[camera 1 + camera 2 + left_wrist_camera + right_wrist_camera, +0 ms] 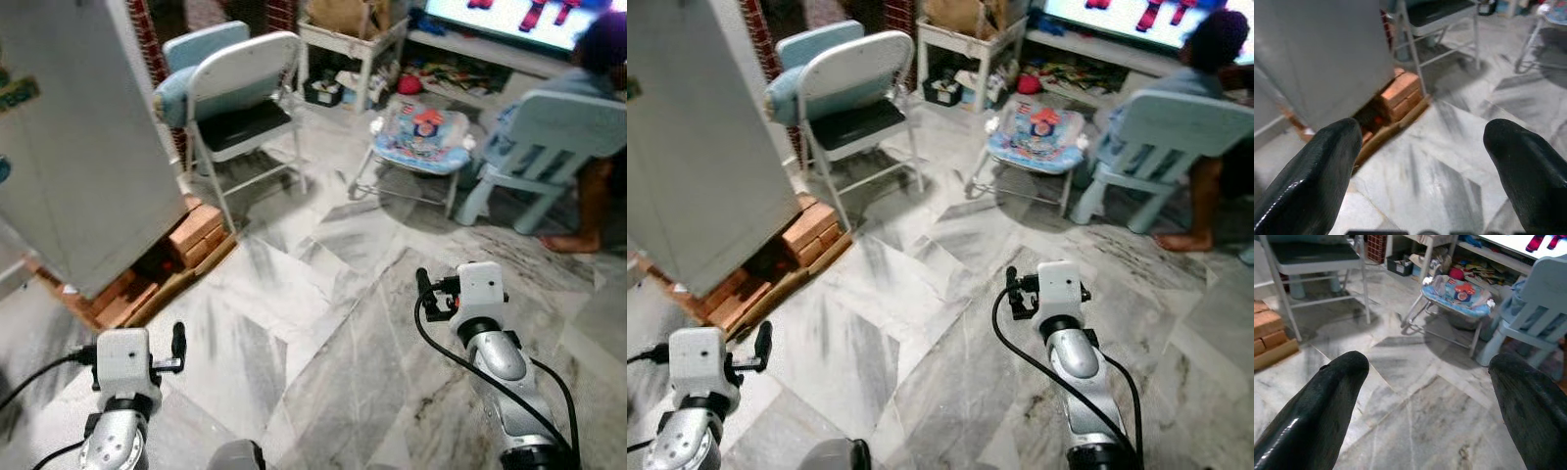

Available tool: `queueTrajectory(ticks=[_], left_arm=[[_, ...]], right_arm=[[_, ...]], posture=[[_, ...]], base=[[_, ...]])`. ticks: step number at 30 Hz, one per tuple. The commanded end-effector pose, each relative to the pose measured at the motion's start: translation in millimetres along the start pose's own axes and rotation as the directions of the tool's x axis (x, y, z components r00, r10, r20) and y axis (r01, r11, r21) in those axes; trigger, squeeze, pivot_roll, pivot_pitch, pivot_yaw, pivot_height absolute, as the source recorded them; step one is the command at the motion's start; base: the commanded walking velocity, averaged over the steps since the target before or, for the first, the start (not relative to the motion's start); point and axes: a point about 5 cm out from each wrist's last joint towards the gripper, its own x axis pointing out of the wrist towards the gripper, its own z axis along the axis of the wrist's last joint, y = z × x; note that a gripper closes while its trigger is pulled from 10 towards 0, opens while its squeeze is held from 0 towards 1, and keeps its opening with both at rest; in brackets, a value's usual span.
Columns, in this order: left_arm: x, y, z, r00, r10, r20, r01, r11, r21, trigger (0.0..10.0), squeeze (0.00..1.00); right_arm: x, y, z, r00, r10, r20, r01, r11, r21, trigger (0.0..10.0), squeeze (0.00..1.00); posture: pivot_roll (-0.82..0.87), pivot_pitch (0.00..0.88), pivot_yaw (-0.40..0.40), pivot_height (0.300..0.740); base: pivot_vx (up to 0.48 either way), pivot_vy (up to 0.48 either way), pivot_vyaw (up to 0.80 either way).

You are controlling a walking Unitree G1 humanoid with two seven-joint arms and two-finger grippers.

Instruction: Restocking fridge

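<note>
With both our left gripper (1420, 161) and right gripper (1425, 401) spread wide and empty, we face the fridge (78, 147) on bricks (191, 235) at our left, probably heavy and slick-sided, best taken by a door edge.
</note>
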Motion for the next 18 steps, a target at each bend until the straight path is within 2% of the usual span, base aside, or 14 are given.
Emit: queueTrajectory(ticks=[1,9,18], left_arm=[[1.5,6.1,3,1.0,0.012,0.006,-0.012,1.0,0.011,10.0,0.0],[12.3,10.4,11,0.999,-0.013,0.045,0.012,1.0,0.015,10.0,0.0],[7.2,7.7,4,1.0,-0.002,0.028,0.002,1.0,-0.007,10.0,0.0]], right_arm=[[2.5,10.4,4,0.999,0.034,0.017,-0.034,0.999,0.002,10.0,0.0],[9.5,9.6,9,0.999,0.033,0.026,-0.034,0.999,0.008,10.0,0.0],[11.0,15.0,6,0.998,0.054,0.019,-0.055,0.998,0.009,10.0,0.0]], posture=[[0.07,0.091,-0.033,0.74],[0.07,0.094,-0.029,0.74],[0.07,0.093,-0.035,0.74]], base=[[0.0,0.48,0.0],[0.0,0.48,0.0],[0.0,0.48,0.0]])
